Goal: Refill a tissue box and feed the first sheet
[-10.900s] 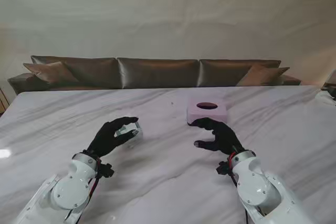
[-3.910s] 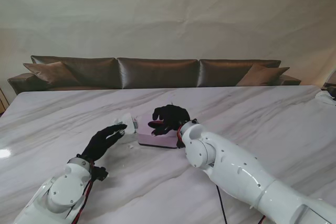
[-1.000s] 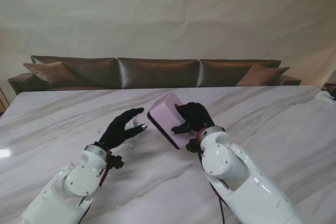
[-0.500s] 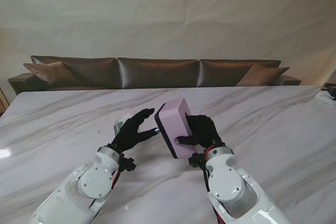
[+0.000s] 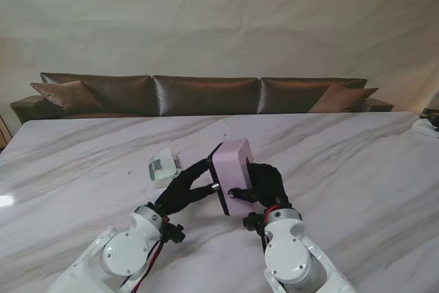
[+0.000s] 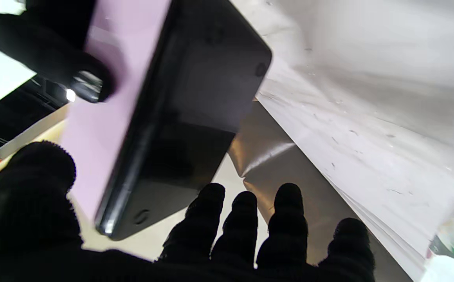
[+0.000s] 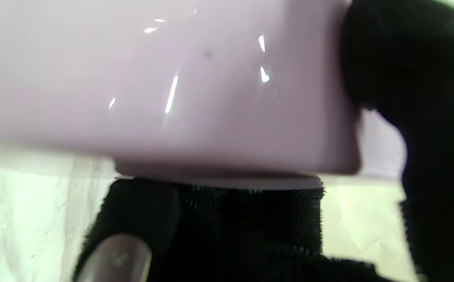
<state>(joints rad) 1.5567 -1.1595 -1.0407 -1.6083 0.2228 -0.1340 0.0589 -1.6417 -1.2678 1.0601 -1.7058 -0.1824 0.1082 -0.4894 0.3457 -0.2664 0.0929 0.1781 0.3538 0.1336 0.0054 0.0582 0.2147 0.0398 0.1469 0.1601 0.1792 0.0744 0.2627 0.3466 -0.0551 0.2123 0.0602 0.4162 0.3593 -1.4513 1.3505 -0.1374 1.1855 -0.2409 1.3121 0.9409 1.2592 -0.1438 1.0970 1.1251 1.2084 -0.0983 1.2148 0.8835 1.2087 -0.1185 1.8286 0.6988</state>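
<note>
my right hand (image 5: 264,182) fingers clamp the tilted glossy pink plastic tissue box (image 5: 232,169); left hand (image 5: 184,190) fingers spread at its black base (image 6: 195,98); a careless push could knock it loose.

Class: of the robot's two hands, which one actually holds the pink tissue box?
The right hand holds the pink tissue box; the left hand only reaches toward its dark base.

Items counted on inspection: one pink tissue box (image 5: 233,173); one tissue refill pack (image 5: 162,167); two black-gloved hands, namely one left hand (image 5: 184,191) and one right hand (image 5: 265,183); one marble table (image 5: 357,162); one brown sofa (image 5: 206,94) behind it.
</note>
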